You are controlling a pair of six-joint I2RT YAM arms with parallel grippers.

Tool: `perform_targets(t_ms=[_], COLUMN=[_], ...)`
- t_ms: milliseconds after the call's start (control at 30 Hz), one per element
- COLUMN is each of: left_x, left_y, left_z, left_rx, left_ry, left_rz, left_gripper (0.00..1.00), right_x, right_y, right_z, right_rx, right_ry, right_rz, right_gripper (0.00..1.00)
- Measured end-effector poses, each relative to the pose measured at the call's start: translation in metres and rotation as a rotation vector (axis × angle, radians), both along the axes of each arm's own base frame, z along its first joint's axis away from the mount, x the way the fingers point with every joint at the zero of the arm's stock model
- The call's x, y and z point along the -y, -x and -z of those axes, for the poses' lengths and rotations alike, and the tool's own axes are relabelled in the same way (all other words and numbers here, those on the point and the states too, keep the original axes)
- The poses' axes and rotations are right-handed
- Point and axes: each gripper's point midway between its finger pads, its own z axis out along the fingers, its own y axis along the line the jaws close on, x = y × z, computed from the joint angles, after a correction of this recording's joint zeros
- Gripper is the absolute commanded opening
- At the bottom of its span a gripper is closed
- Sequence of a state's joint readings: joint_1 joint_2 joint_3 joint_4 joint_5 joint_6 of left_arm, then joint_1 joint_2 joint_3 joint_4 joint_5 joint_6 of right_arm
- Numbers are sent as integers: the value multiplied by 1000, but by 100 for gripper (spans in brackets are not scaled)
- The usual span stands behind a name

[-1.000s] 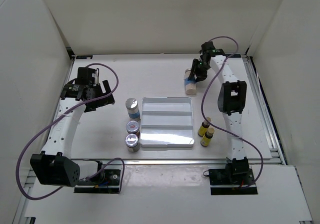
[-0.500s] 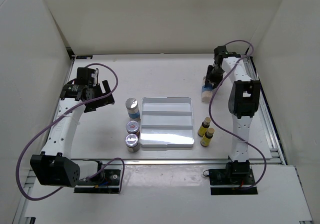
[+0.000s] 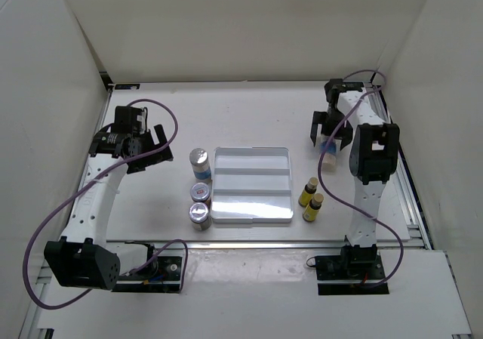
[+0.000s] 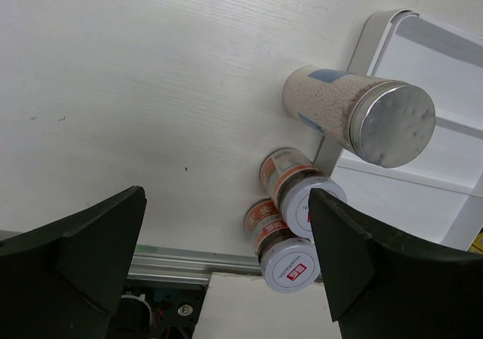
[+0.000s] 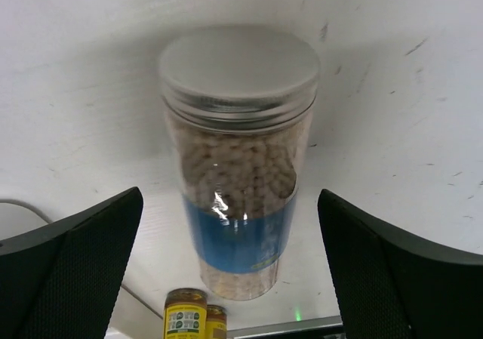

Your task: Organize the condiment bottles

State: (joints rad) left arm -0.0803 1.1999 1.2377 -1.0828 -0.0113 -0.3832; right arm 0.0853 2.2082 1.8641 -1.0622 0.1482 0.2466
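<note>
White table (image 3: 249, 112) carried everything. The white ridged tray (image 3: 252, 149) sat mid-table with nothing in its compartments; bottles lined its outside edges, so the tray likely served as a divider, not a holder.

Right gripper (image 3: 330, 134) hung near the table's right edge, toward the far right corner, fingers spread wide on either side of a tall silver-capped bottle (image 5: 238, 173). The bottle stood upright on the table by itself, and neither pad looked to touch it (looked like a set-down spot, my read). It sat beyond the two yellow ones and apart from them, probably meant to head that right-hand row.

Left gripper (image 3: 156, 146) hovered over the table's left side, fingers wide, holding nothing, aimed toward the left-hand row, probably on standby.

Second tall blue-white bottle (image 4: 355, 112) stood upright just beside the tray's far left corner. Two short red-label jars (image 3: 201, 192) (image 3: 199, 215) stood nearer along the tray's left edge, in line with it and close together.

Two slim yellow dark-capped bottles (image 3: 307, 193) (image 3: 313, 206) stood side by side just off the tray's right edge, toward its near right corner. Three per side seemed the plan.
</note>
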Motion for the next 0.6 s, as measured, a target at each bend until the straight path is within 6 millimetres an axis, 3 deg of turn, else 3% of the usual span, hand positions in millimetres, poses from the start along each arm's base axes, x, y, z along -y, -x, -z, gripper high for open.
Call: perform_targets(t_ms=[133, 267, 433, 600], left_x=[0, 1, 2, 2], left_y=[1, 1, 2, 2], left_z=[2, 1, 0, 0], left_rx=[-5, -5, 0, 0], left_ry=[1, 4, 7, 7], left_rz=[1, 3, 7, 12], left_gripper=[100, 100, 100, 100], right_x=[4, 10, 25, 38], right_y=[-22, -40, -60, -55], right_z=[-19, -24, -6, 20], right_rx=[78, 118, 114, 47], right_ry=[29, 34, 23, 2], right_rz=[14, 31, 69, 100], right_gripper=[100, 100, 95, 83])
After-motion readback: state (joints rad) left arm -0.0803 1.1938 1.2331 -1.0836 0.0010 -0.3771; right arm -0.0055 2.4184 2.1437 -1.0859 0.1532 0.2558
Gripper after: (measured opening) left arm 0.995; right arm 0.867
